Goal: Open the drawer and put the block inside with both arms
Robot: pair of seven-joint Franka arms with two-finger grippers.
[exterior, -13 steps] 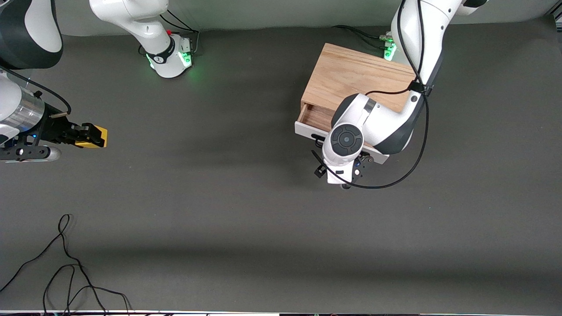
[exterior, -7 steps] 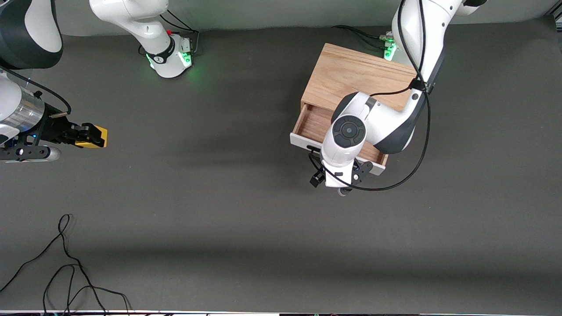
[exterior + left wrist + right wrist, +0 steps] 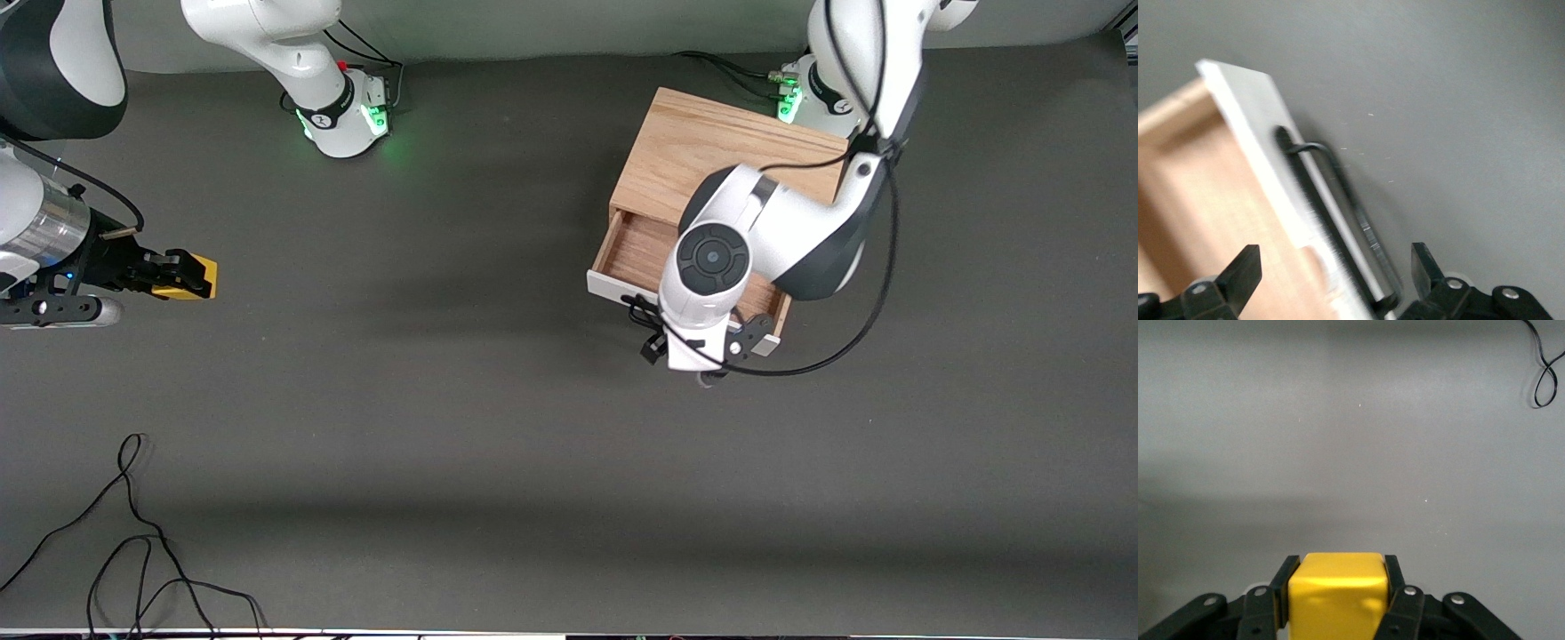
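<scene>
The drawer (image 3: 633, 251) stands partly pulled out of the oak box (image 3: 711, 151), its wooden inside showing. My left gripper (image 3: 1335, 263) hangs open over the drawer's white front (image 3: 1251, 127), one finger over the wooden inside and the other outside the black bar handle (image 3: 1351, 207), touching neither. In the front view the left arm's hand (image 3: 702, 302) covers that gripper. Toward the right arm's end of the table, my right gripper (image 3: 182, 271) is shut on the yellow block (image 3: 203, 268), which fills the space between its fingers (image 3: 1393, 570), above bare mat.
A loose black cable (image 3: 133, 533) lies on the mat near the front camera at the right arm's end; a loop of it shows in the right wrist view (image 3: 1545, 373). The two arm bases (image 3: 342, 116) (image 3: 813, 89) stand along the table's back edge.
The drawer has slid farther out of the box, toward the front camera. The left hand then shifted slightly toward the left arm's end. The right arm and block have not moved.
</scene>
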